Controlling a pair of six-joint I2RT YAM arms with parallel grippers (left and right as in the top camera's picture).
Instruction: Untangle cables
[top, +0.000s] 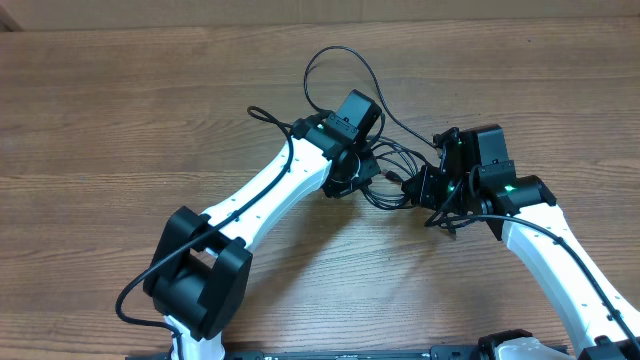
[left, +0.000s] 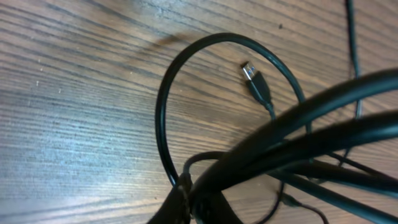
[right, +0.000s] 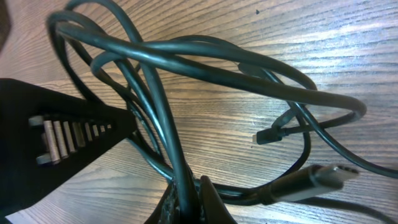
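The cables (top: 385, 170) are thin black cords tangled in a loose bundle between my two grippers on the wooden table, with one loop (top: 340, 70) reaching toward the far side. My left gripper (top: 350, 170) is shut on a cable strand (left: 249, 155); a small plug end (left: 256, 81) lies on the wood beyond it. My right gripper (top: 430, 190) is shut on another cable strand (right: 186, 168). In the right wrist view several strands loop together, with a silvery plug (right: 329, 177) and a small angled plug (right: 270, 135).
The wooden table (top: 120, 130) spans the whole view. My white left arm (top: 270, 195) crosses the middle diagonally and my white right arm (top: 560, 260) comes in from the near right. A black ribbed part (right: 62, 140) sits left in the right wrist view.
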